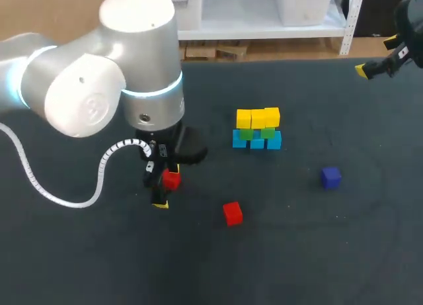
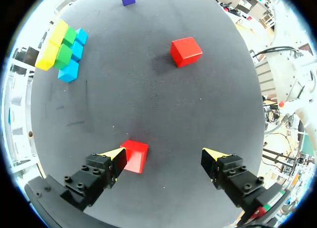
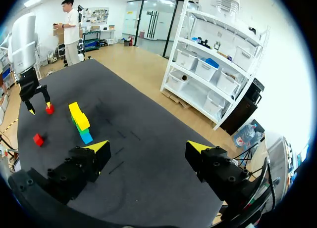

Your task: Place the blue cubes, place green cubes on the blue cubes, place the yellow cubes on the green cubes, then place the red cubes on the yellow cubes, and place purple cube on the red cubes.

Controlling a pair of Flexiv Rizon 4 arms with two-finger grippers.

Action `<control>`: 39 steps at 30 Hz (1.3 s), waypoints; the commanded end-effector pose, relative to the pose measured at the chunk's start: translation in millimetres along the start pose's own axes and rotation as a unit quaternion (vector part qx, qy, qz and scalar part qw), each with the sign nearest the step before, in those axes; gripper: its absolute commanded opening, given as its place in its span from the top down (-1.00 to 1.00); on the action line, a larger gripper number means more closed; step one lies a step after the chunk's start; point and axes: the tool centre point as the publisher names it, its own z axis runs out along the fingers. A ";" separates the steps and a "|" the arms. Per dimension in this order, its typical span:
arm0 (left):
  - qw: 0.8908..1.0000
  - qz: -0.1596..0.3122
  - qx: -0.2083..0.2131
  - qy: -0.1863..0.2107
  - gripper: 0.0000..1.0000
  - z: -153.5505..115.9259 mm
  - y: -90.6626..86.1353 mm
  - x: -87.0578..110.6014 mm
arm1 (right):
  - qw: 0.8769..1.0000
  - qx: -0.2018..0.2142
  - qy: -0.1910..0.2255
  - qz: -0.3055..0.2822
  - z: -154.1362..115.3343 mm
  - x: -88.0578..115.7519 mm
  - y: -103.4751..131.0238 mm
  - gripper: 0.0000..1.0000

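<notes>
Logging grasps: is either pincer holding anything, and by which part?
Nothing is held. Left pincer open, a red cube beside one finger; right pincer open, empty.

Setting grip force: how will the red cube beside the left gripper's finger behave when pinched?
The red cube looks rigid with flat faces, so it probably won't deform or roll. Resting flat on the table, it likely slides rather than tips. It sits off-centre in the open left gripper, so closing may nudge it sideways first.

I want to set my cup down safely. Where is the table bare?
The table is bare between the stack and the right gripper, and on the robot's side of the loose red cube and purple cube. Crowded around the left gripper and the other red cube beside it.
</notes>
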 end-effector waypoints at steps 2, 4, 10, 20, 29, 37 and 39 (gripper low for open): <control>1.000 0.002 0.000 0.003 -1.00 7.1 2.1 0.2 | 1.000 0.027 0.002 0.001 -1.7 0.1 3.8 -1.00; 1.000 0.004 0.003 0.003 -1.00 8.7 3.1 0.2 | 1.000 0.027 0.002 0.001 -1.7 0.1 3.8 -1.00; 1.000 0.007 -0.001 0.002 -1.00 7.1 7.7 -2.4 | 1.000 0.027 0.002 0.001 -1.7 0.1 3.8 -1.00; 1.000 0.000 -0.016 0.009 -1.00 -5.7 9.5 0.9 | 1.000 0.027 0.002 0.001 -1.7 0.1 3.8 -1.00; 1.000 -0.002 -0.006 0.008 -1.00 7.0 16.5 2.2 | 1.000 0.027 0.002 0.001 -1.7 0.1 3.8 -1.00; 1.000 0.002 -0.006 0.005 -0.66 10.6 22.2 1.8 | 1.000 0.027 0.002 0.001 -1.7 0.1 3.8 -1.00; 1.000 0.003 -0.006 0.005 -0.72 10.9 22.6 1.7 | 1.000 0.027 0.002 0.001 -1.7 0.1 3.8 -1.00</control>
